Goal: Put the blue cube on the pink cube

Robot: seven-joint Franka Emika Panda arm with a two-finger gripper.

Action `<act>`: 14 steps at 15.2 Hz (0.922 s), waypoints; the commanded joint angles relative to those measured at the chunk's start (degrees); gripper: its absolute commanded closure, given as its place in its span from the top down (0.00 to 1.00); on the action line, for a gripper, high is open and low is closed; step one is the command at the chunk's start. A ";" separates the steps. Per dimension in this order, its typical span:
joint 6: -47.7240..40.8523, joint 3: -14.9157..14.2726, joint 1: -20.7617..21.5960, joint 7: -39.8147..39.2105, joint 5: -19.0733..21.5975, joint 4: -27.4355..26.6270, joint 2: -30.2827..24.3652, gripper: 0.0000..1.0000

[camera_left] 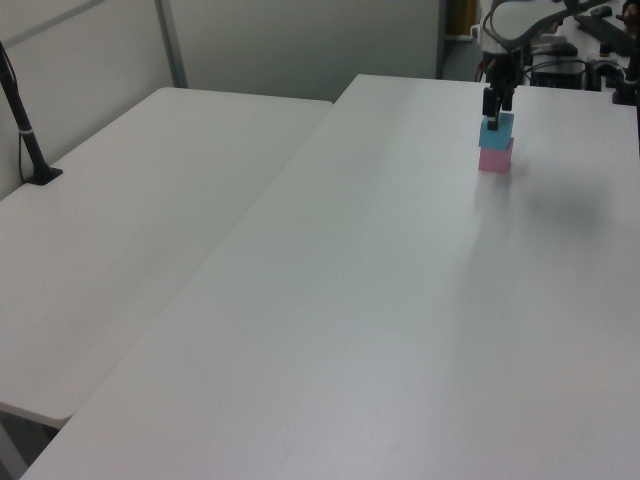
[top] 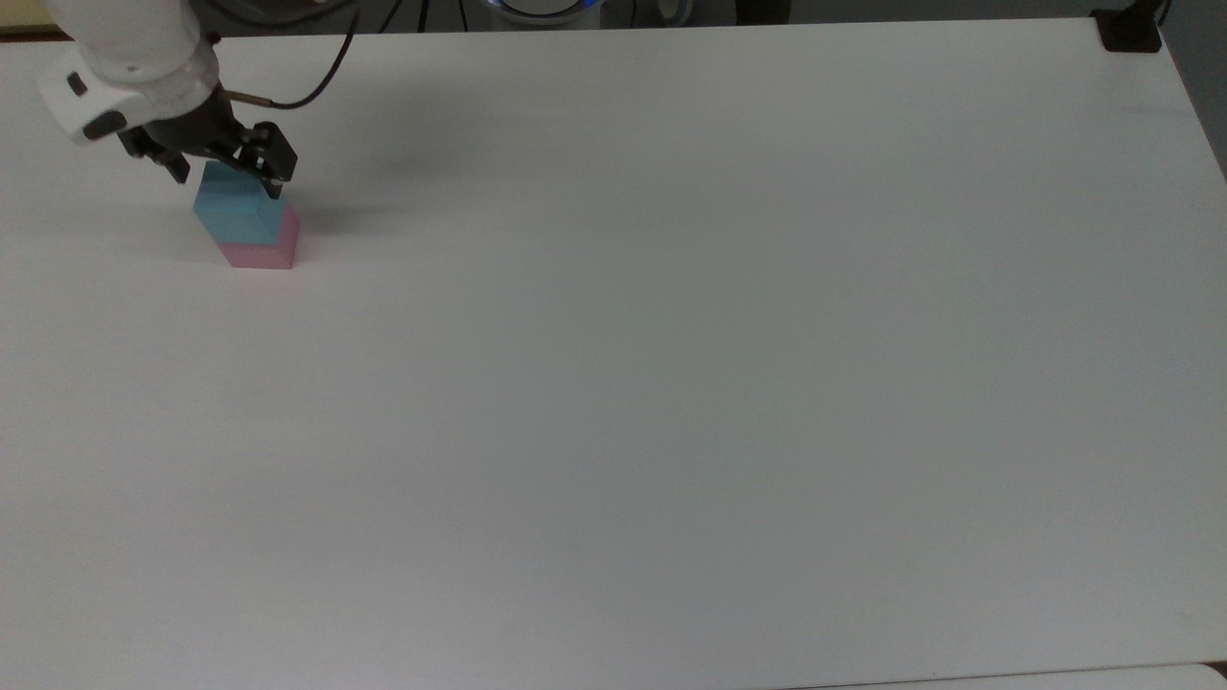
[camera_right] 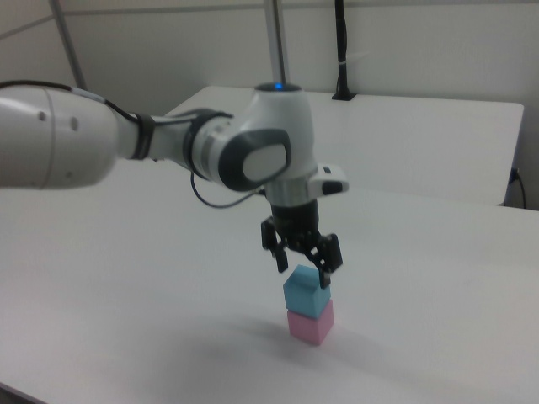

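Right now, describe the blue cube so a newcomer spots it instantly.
On the white table, go to the far corner on the top view's left, under the gripper. The blue cube is the upper block of a two-high stack; the pink cube sits beneath it.

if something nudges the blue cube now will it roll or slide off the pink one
The blue cube has flat faces, so it would probably slide rather than roll. It sits slightly offset on the pink cube, so a firm sideways push might tip it off. Its matte look suggests some grip.
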 commanded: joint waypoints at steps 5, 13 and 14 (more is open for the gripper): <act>-19.48 -0.86 4.62 13.84 -0.37 6.48 -12.94 1.00; -29.89 -10.98 22.11 12.79 1.92 9.32 -19.45 1.00; -29.28 -10.89 22.20 11.30 1.92 9.32 -19.02 1.00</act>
